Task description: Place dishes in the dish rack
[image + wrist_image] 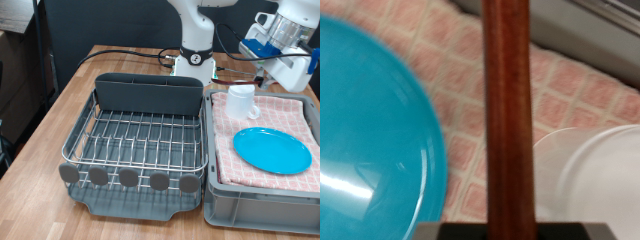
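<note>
Pincer (283, 52) hangs high at the exterior view's two o'clock, above the far end of the crate (262, 200). Wrist view: a dark-brown spoon (507, 110) runs lengthwise straight out from the fingers, apparently pinched at its near end. Plate (272, 150) and mug (242, 100) lie on the pink cloth (296, 110) below. Rack (135, 140) sits on the desk (40, 150) toward nine o'clock of the crate, holding no dishes.

Table: a wooden table (60, 110) with light brown boards.
Back: a dark wall (100, 25) behind the table.
Cables: black cables (130, 55) lie on the table near the back.
</note>
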`<move>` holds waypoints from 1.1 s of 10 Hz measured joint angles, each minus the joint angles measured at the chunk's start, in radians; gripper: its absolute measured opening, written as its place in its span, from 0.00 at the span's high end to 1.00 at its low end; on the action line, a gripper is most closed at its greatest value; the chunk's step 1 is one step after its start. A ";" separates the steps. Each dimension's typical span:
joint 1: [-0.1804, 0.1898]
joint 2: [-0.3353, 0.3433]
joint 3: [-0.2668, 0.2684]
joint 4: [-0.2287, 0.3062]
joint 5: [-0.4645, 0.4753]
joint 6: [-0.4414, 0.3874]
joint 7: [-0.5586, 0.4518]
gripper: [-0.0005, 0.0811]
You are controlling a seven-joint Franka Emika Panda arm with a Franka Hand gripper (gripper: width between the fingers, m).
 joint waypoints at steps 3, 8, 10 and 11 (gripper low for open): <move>0.000 -0.078 -0.020 -0.070 0.014 0.027 0.054 0.89; 0.000 -0.168 -0.085 -0.131 0.122 -0.073 0.040 0.89; 0.000 -0.238 -0.141 -0.193 0.170 -0.059 -0.014 0.89; 0.000 -0.271 -0.174 -0.228 0.187 -0.036 -0.041 0.89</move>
